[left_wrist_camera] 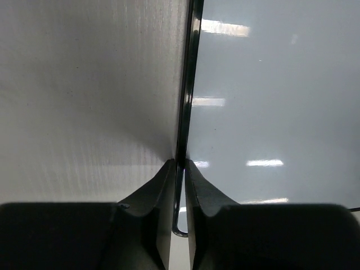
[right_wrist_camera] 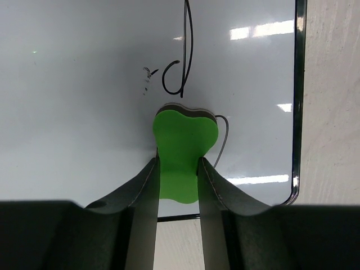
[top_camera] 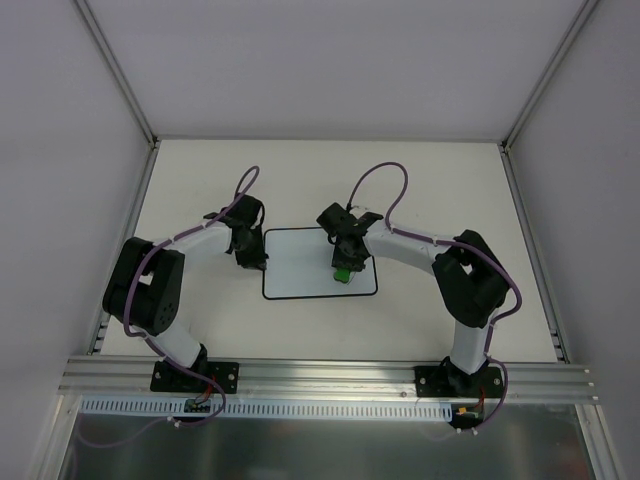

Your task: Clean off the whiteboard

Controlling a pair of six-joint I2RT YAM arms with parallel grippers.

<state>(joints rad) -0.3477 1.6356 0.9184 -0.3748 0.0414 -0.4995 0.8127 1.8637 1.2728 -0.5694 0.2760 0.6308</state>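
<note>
Two hands at work. The whiteboard (top_camera: 300, 275) lies flat mid bench (top_camera: 430, 180). L hand (left_wrist_camera: 180, 164) is pinched shut on its thin black rim at the L edge. R hand (right_wrist_camera: 179, 161) grips a green eraser (right_wrist_camera: 185, 132), pressed to the board surface just beside dark handwriting (right_wrist_camera: 181, 73), nr a rounded corner.

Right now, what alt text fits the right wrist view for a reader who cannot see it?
A green eraser sits clamped between the dark jaws of the right gripper, against the whiteboard just short of some dark handwriting. The board's black rim runs down the right, with the table beyond.
</note>
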